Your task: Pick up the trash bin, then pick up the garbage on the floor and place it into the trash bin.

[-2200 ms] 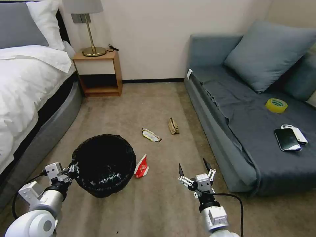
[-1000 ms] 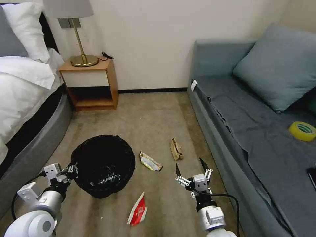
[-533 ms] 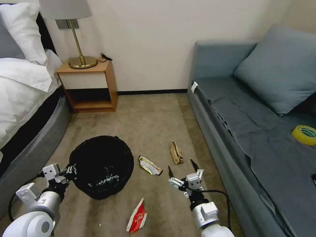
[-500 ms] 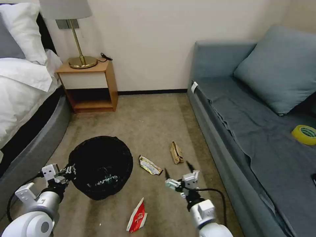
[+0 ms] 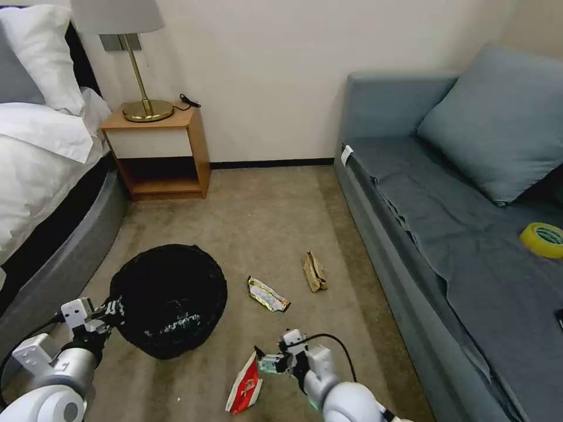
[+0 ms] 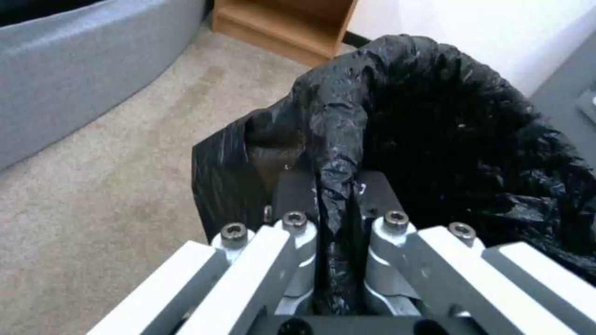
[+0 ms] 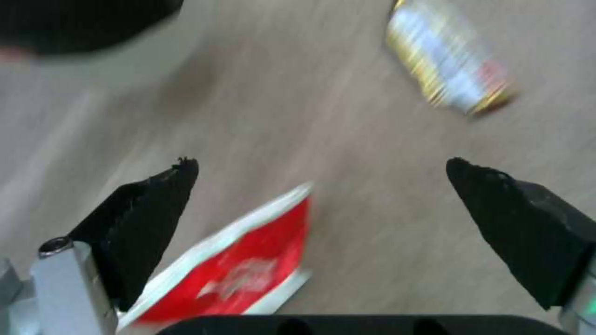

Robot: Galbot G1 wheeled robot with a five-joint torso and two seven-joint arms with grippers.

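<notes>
The trash bin (image 5: 167, 299), lined with a crinkled black bag, hangs at lower left over the carpet. My left gripper (image 5: 111, 308) is shut on its bagged rim (image 6: 335, 186). Something pale and greenish (image 5: 185, 323) glints inside the bin. On the floor lie a red-white wrapper (image 5: 245, 387), a yellowish foil wrapper (image 5: 267, 294) and a folded brown paper piece (image 5: 314, 271). My right gripper (image 5: 261, 358) is open, low over the carpet just above the red-white wrapper (image 7: 248, 265). Its black fingertips (image 7: 167, 186) stand wide apart, with the foil wrapper (image 7: 447, 70) beyond them.
A bed (image 5: 35, 193) runs along the left and a grey sofa (image 5: 446, 234) along the right, with a yellow tape roll (image 5: 542, 239) on its seat. A wooden nightstand (image 5: 158, 149) with a lamp stands against the far wall. Open carpet lies between them.
The camera moved forward early on. My right arm has since swung down and left, bringing its open gripper over the red-white wrapper. The left gripper and bin shifted slightly left.
</notes>
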